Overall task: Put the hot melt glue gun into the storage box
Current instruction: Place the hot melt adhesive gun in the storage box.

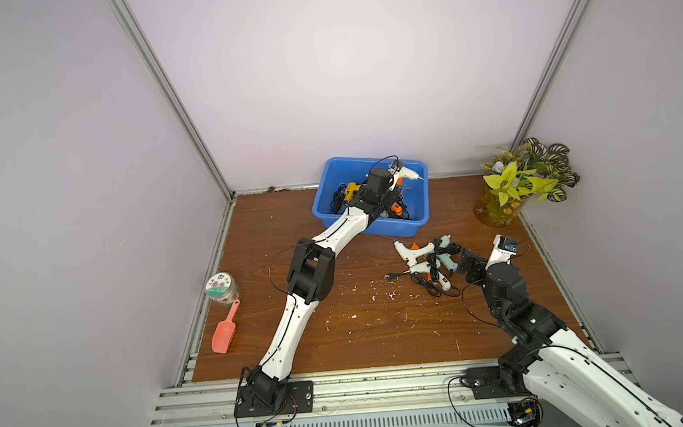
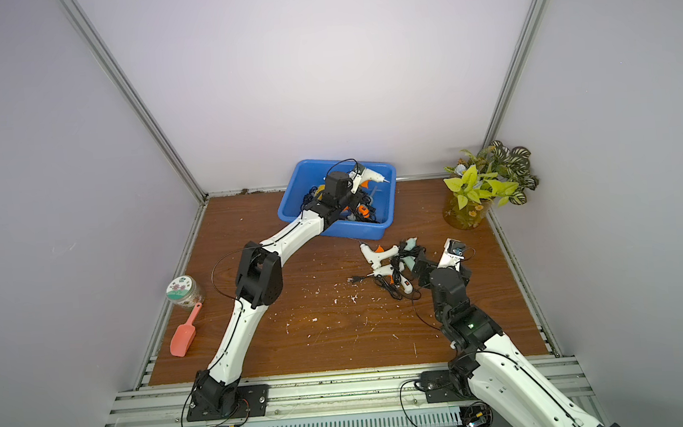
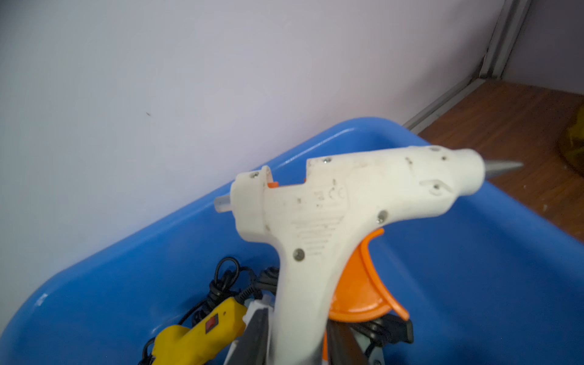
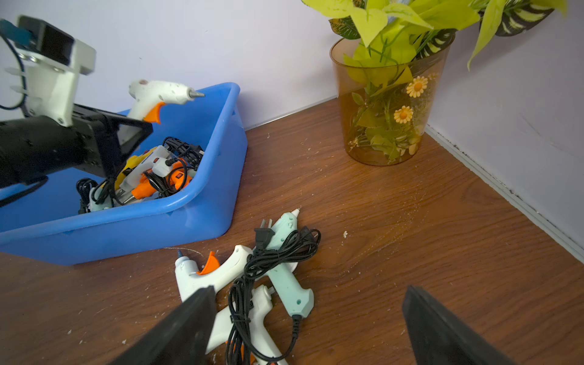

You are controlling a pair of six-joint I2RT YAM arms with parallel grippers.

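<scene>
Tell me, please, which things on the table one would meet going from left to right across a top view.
Flower-lidded jar → storage box → mint glue gun → plant vase.

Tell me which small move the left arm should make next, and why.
Probably open the left jaws: they grip the white glue gun by its handle, and it hangs over the storage box, so letting go should drop it inside.
</scene>
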